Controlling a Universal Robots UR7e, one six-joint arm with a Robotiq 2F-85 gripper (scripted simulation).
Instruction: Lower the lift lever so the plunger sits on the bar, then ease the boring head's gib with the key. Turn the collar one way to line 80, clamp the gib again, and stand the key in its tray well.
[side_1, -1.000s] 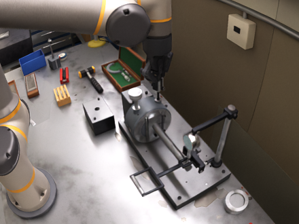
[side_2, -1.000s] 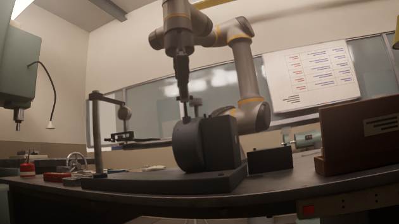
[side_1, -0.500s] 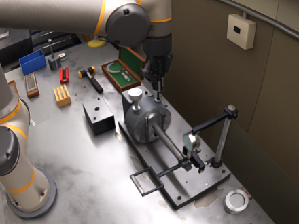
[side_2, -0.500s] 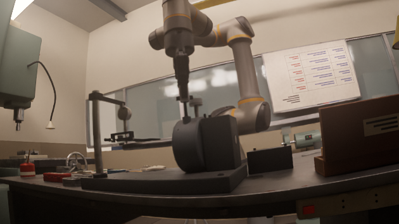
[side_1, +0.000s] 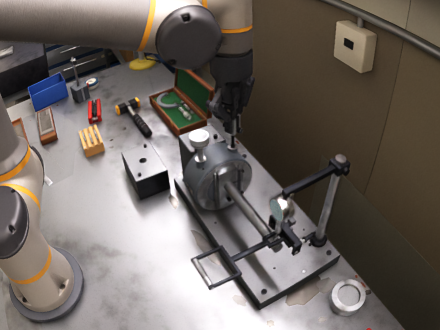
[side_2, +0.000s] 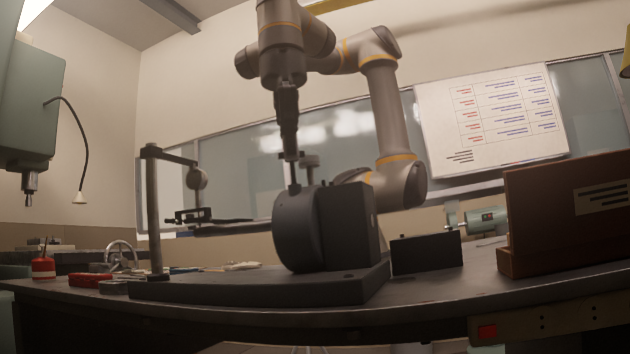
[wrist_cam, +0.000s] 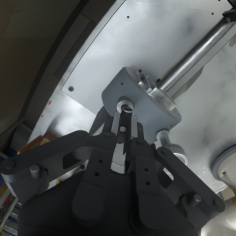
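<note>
On the dark base plate at the bench's right side sits the grey boring head (side_1: 216, 176) (side_2: 300, 227) (wrist_cam: 140, 100), with its steel bar (side_1: 248, 210) (wrist_cam: 197, 55) reaching out to the dial indicator (side_1: 280, 207) on its post stand. My gripper (side_1: 232, 129) (side_2: 290, 152) (wrist_cam: 124, 130) stands straight above the head's top. Its fingers are closed on the dark key (side_1: 232, 137) (side_2: 292, 172) (wrist_cam: 124, 120), whose tip sits in the white-rimmed socket (wrist_cam: 126, 106) on top of the head. A knurled knob (side_1: 199, 140) (wrist_cam: 173, 150) stands beside it.
The back wall panel runs close behind the gripper. A black block (side_1: 145, 172) (side_2: 425, 252) sits left of the head. An open green-lined case (side_1: 182, 102), a mallet (side_1: 132, 115), a wooden block (side_1: 91, 141) and a blue bin (side_1: 47, 91) lie farther back; a steel ring (side_1: 348, 296) lies near the front corner.
</note>
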